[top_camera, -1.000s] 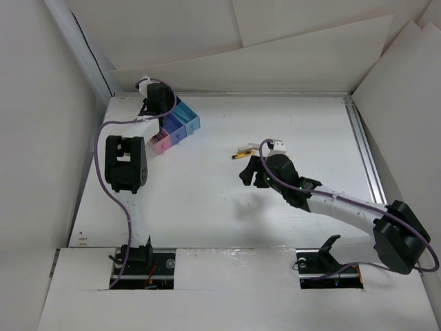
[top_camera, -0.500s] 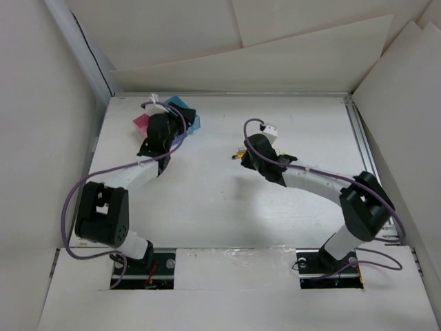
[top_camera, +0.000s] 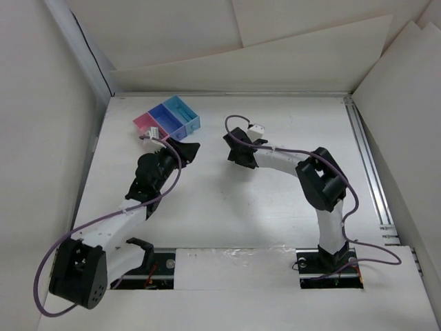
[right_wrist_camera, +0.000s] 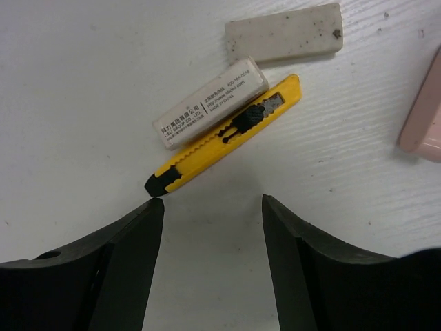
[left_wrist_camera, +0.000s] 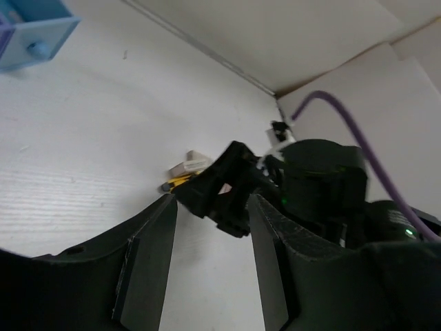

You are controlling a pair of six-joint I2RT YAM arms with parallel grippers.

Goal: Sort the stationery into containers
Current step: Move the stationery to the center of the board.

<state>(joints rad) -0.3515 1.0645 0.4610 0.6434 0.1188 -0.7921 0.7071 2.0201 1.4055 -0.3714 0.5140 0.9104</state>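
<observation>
Three joined containers, pink (top_camera: 145, 125), purple-blue (top_camera: 165, 118) and light blue (top_camera: 183, 114), stand at the back left. My right gripper (top_camera: 236, 156) is open and empty and hovers low over the stationery, hiding it in the top view. The right wrist view shows its jaws (right_wrist_camera: 212, 207) just short of a yellow utility knife (right_wrist_camera: 227, 134), a white labelled eraser (right_wrist_camera: 210, 103), a beige eraser (right_wrist_camera: 284, 32) and a pink eraser (right_wrist_camera: 424, 114). My left gripper (top_camera: 189, 148) is open and empty and points at the right gripper (left_wrist_camera: 227, 186). No pens or sticks show.
White walls close in the table on the left, back and right. A metal rail (top_camera: 365, 158) runs along the right side. The light-blue container's corner (left_wrist_camera: 34, 31) shows at the top left of the left wrist view.
My left arm has left the containers and swung toward the middle, so they now show almost whole. My right gripper has moved left and back over the stationery.
</observation>
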